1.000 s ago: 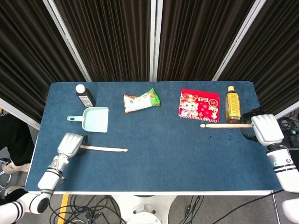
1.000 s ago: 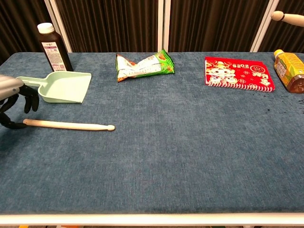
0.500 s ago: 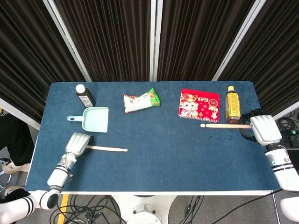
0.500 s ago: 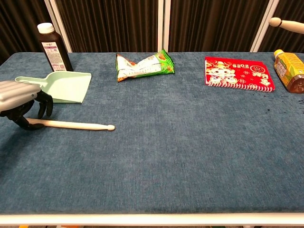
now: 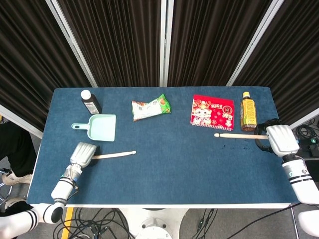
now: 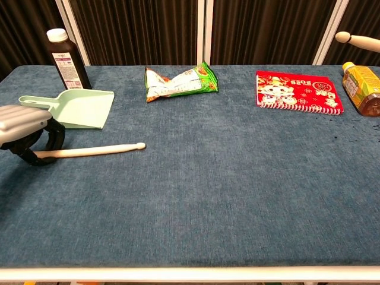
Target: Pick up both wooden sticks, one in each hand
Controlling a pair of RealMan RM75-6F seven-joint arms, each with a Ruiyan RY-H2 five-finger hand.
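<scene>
One wooden stick (image 5: 114, 155) lies at the table's front left, also seen in the chest view as the left stick (image 6: 89, 151). My left hand (image 5: 82, 154) grips its butt end with fingers curled round it (image 6: 24, 127); the rounded tip is swung slightly off its earlier line. The second wooden stick (image 5: 237, 135) is held at the right by my right hand (image 5: 280, 139), gripped at its butt end. In the chest view only the tip of that right stick (image 6: 356, 40) shows, raised above the table at the top right; the right hand itself is out of that frame.
A mint dustpan (image 5: 102, 127) sits just behind my left hand, with a dark bottle (image 5: 90, 101) beyond it. A green snack bag (image 5: 150, 107) lies at the back middle. A red spiral-bound calendar and a tea bottle (image 5: 248, 111) lie close to the right stick.
My left hand slid over the left stick's butt end and closed on it; the stick's tip swung away from me. The right hand and its stick shifted only slightly.
</scene>
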